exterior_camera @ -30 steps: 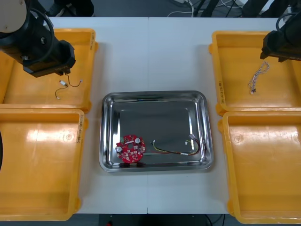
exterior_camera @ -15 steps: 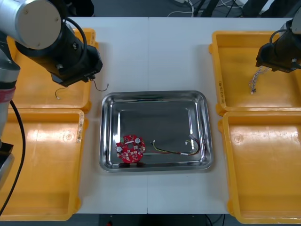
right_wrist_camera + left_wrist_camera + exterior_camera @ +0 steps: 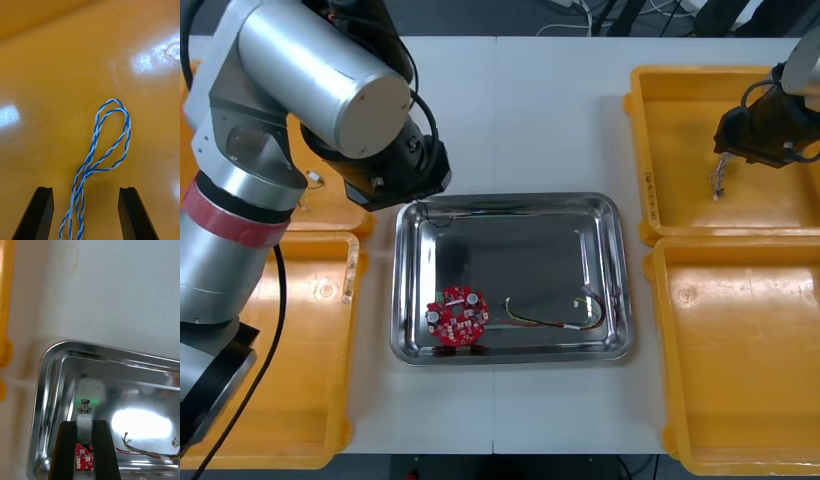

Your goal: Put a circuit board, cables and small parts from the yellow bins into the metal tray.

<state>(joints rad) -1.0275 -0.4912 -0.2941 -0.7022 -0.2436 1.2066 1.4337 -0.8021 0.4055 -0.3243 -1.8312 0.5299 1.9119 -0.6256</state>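
currently the left gripper (image 3: 416, 200) hangs over the upper-left corner of the metal tray (image 3: 510, 203), just inside the rim, jaws clamped on a small metal part (image 3: 84, 415) that stands upright between the fingers (image 3: 67, 450). the tray floor under it is bare steel. the circuit board (image 3: 457, 315) sits in the tray's lower left, and the red and yellow cable (image 3: 555, 318) lies along the lower right, both well apart from the part. a strip of table (image 3: 510, 120) shows beyond the tray's upper rim. at upper right of the frame, the right gripper (image 3: 750, 148) is low in the yellow bin (image 3: 645, 150), away from its walls. its jaws are spread wide, with the blue and white cable (image 3: 108, 146) running between them, touching neither, its loop lying past the fingertips.
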